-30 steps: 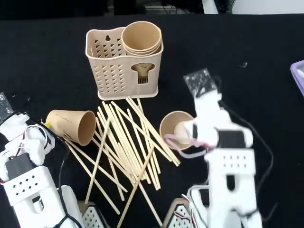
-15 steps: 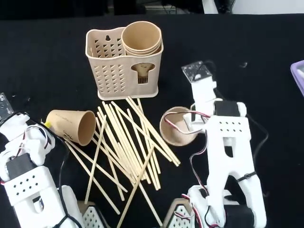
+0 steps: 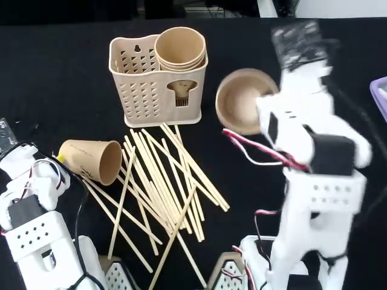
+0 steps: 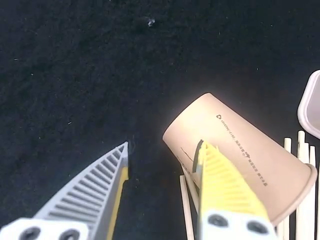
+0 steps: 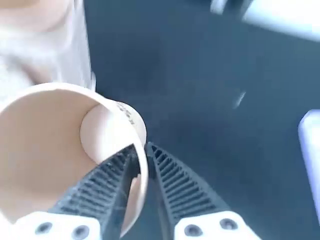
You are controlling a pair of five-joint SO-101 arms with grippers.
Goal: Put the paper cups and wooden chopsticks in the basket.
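The right gripper (image 5: 142, 147) is pinched tight on the wall of a paper cup (image 5: 55, 150), with one finger inside the cup and one outside. The cup looks lifted off the black table (image 3: 72, 78) and sits just beside the basket (image 3: 142, 90), not over it yet. The left gripper (image 4: 162, 146) is partly open at the bottom end of a second paper cup (image 4: 240, 155), which lies on its side well apart from the basket.

A stack of cups (image 3: 180, 47) already stands in one part of the basket, so some of the job looks done. I think the cup in the right gripper goes in next. After that come the cup on its side and all the wooden chopsticks (image 3: 160, 181), which lie in a messy pile on the table in front of the basket. None of the sticks is in the basket.

I cannot count the cups in the stack. I cannot tell if the yellow finger touches the second cup. The near ends of some sticks are hidden behind the arm bases. A purple thing (image 3: 380, 96) is cut off at the side
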